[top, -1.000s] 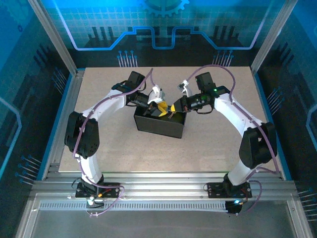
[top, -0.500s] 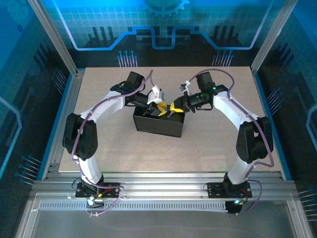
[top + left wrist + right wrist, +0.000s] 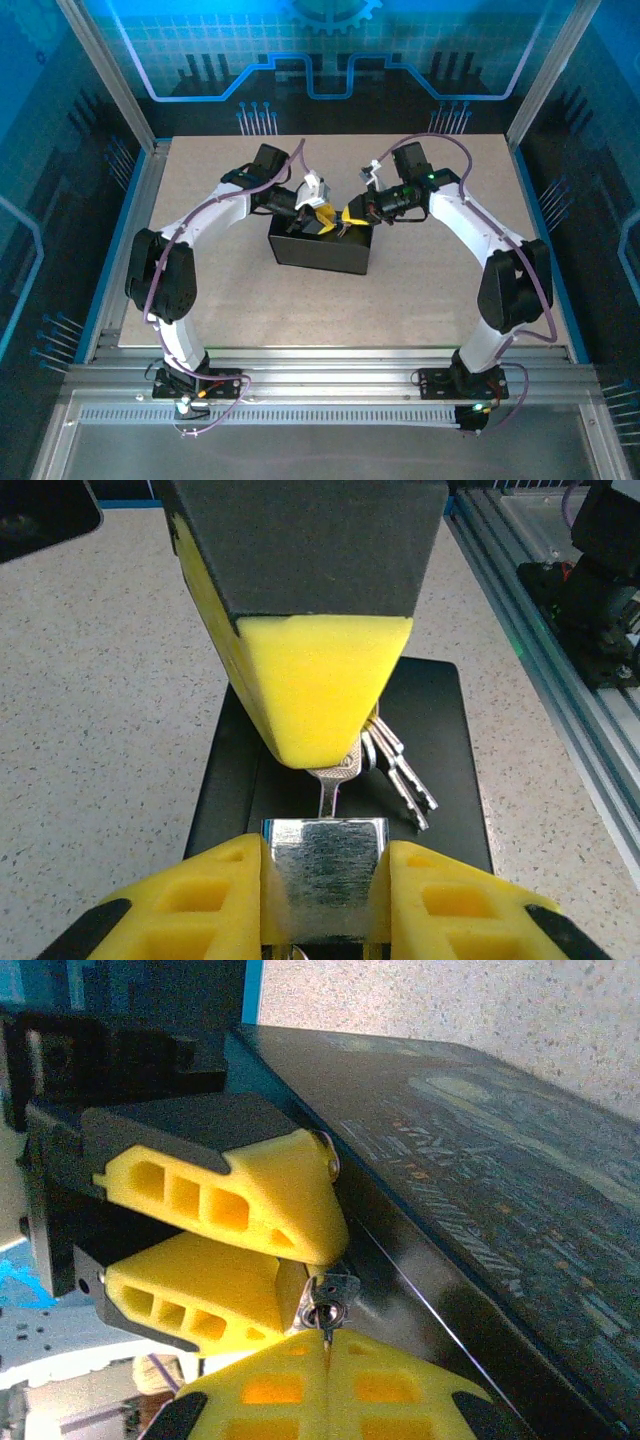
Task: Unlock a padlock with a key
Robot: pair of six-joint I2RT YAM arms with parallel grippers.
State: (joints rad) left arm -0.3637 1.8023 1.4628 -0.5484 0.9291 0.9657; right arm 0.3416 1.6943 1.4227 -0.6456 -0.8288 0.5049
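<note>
Right gripper [image 3: 352, 214] has nudged toward nine o'clock, jaws clamped on the key [image 3: 335, 780], its blade now meeting the padlock [image 3: 323, 860] pinched tight by the left gripper [image 3: 322, 218] over the black box [image 3: 320, 255], so a turn looks next, spare keys [image 3: 400, 775] dangling at six o'clock, open table [image 3: 440, 270] all round.

Black box [image 3: 320, 258] on speckled beige table [image 3: 430, 290], aluminium rails [image 3: 330, 385] along near edge, blue patterned backdrop [image 3: 330, 50]

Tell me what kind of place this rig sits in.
Probably a lab robot cell or demo booth: an aluminium frame encloses it, blue circuit-print panels wall it in, and the left arm and right arm are bolted at a speckled table's edge.
</note>
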